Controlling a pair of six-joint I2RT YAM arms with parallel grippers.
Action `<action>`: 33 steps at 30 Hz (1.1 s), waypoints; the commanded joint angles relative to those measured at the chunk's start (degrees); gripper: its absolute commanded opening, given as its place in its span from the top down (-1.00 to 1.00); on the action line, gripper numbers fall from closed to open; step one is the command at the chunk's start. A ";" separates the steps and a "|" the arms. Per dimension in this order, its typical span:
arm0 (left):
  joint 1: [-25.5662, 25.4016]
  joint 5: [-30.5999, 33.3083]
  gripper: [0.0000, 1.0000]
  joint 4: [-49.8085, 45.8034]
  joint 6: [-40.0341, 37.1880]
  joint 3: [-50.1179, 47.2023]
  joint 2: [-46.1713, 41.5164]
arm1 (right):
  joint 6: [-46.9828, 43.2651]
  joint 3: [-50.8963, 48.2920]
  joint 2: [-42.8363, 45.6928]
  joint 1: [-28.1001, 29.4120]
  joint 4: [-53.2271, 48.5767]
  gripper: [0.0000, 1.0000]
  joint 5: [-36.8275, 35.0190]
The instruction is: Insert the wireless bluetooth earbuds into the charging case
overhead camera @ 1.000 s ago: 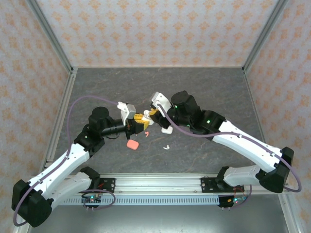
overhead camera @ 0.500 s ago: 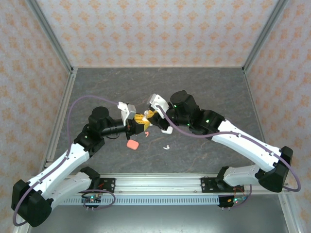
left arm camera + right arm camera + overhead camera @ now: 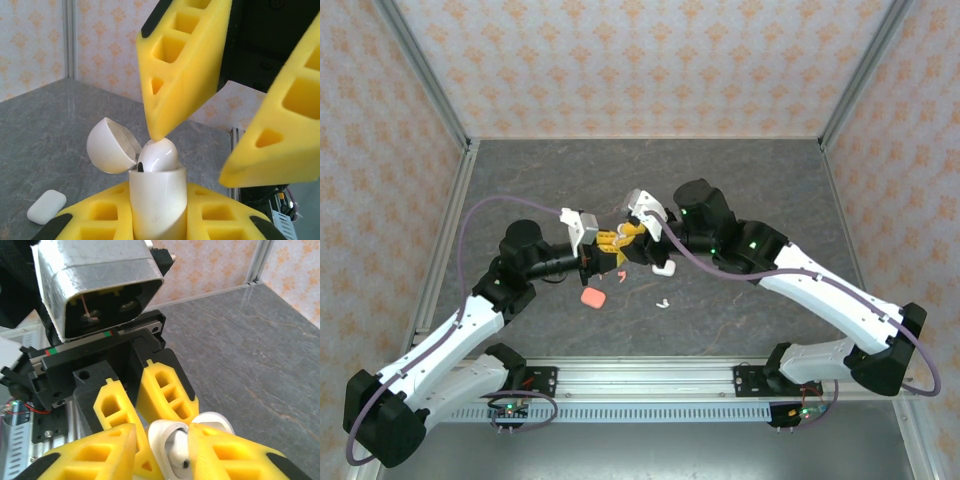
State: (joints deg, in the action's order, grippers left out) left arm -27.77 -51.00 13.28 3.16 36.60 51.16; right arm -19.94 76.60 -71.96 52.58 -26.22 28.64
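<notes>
We see one white charging case (image 3: 156,215) upright and open, clamped in the left gripper (image 3: 158,192). Its round lid (image 3: 107,146) is hinged back to the left in the left wrist view. A white earbud (image 3: 160,154) sits in it, glossy top poking above the rim. On the table (image 3: 770,190) lie a closed white case (image 3: 663,268), a coral case (image 3: 592,297), a tiny coral earbud (image 3: 621,274) between them, and a second white earbud (image 3: 662,302) loose, nearer the arm bases.
</notes>
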 commanded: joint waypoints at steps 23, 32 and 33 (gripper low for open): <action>-0.79 7.14 1.00 10.87 -0.71 -3.58 -5.20 | 28.58 -16.10 10.00 -12.67 -8.59 -0.14 -11.39; -0.77 14.53 1.00 16.43 1.22 -6.36 -6.18 | 42.30 -29.91 -0.58 -8.29 0.74 -0.02 -14.70; -0.79 14.77 1.00 16.45 1.15 -6.37 -6.15 | 42.98 -30.32 -2.28 -7.44 1.67 -0.03 -14.87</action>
State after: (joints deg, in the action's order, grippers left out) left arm -28.14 -39.68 24.95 3.53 30.83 45.60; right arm 16.78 46.94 -72.03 43.55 -29.47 16.78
